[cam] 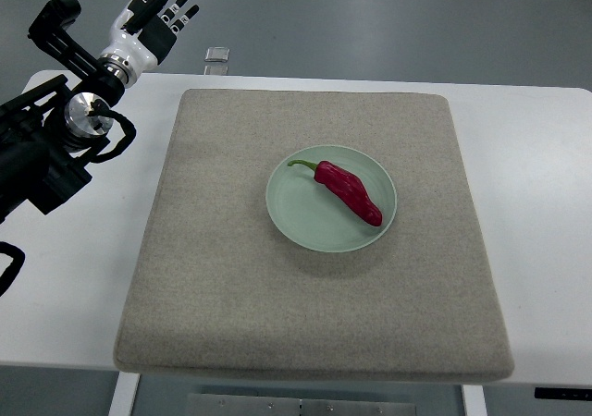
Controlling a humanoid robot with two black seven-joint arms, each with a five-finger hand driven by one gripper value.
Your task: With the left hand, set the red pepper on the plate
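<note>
1. Red pepper [349, 191] is lying on the pale green plate [305, 214], body running diagonally, green stem pointing toward the plate's upper-left, tip close to the lower-right rim. Looks settled, nothing touching it.
2. Plate sits roughly mid-mat, on the grey felt mat [231, 277], which covers most of the white bench [527, 203].
3. Left hand [165, 11] is up at the top-left corner, off the mat and well apart from plate & pepper. Fingers spread and relaxed, pointing away from the work, holding nothing.
4. Left arm comes in from the left edge, black links and cables bunched over the bench's left side.
5. Right arm: not in view at all.
6. Small clear object [216, 60] at the bench's far edge, just beyond the mat — can't tell what it is.
7. Step in hand, my read: placing looks done, pepper on plate, hand clear. So we're at the retreat / end phase.
8. Next move, if any: prob just park the left arm, keeping clear of the plate. No re-grasp seems needed since the pepper lies fully inside the rim.
</note>
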